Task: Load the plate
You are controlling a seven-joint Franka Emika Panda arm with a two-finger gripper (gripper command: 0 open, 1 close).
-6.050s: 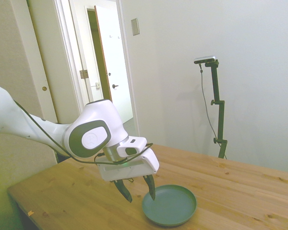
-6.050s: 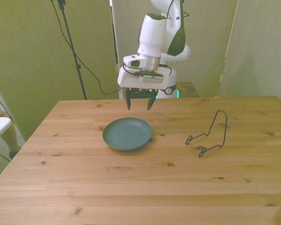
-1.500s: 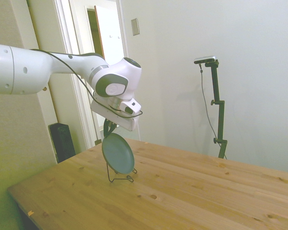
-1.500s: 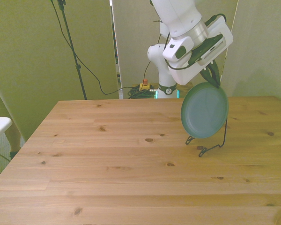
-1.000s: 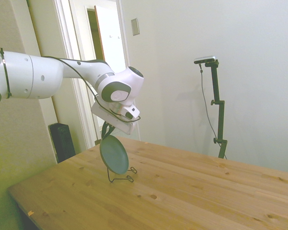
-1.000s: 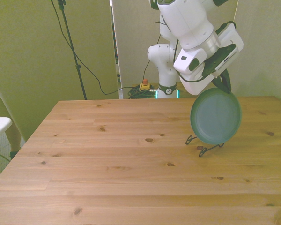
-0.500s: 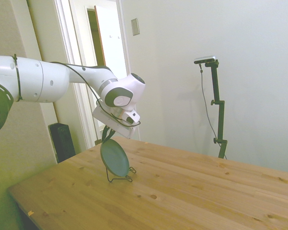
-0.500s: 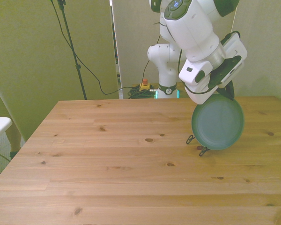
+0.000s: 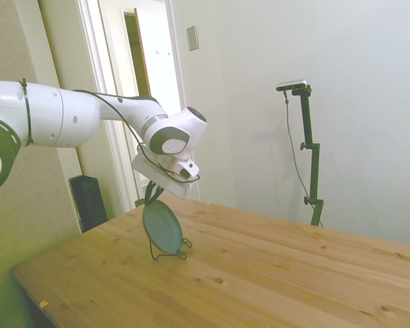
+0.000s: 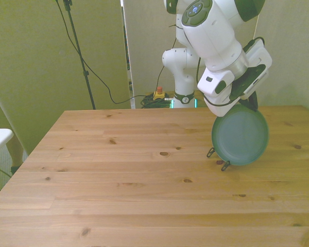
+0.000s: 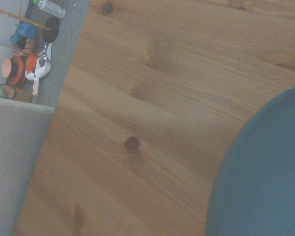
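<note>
The teal-green plate (image 9: 161,228) (image 10: 240,135) stands nearly upright on its edge, leaning in the thin dark wire stand (image 9: 169,255) (image 10: 225,165) at the front view's right. Only the stand's feet show below the plate. My gripper (image 9: 152,194) (image 10: 253,104) is tilted above the plate and shut on its top rim. The wrist view shows part of the plate (image 11: 265,182) close up, over bare wood.
The wooden table (image 10: 118,180) stretches wide toward the front view's left. Its far edge lies just behind the stand. Small items on the floor (image 11: 29,34) show past the table's edge in the wrist view.
The plate went from flat on the table to held upright over the stand. Over the last second it came down and slightly toward the front view's right, into the stand.
</note>
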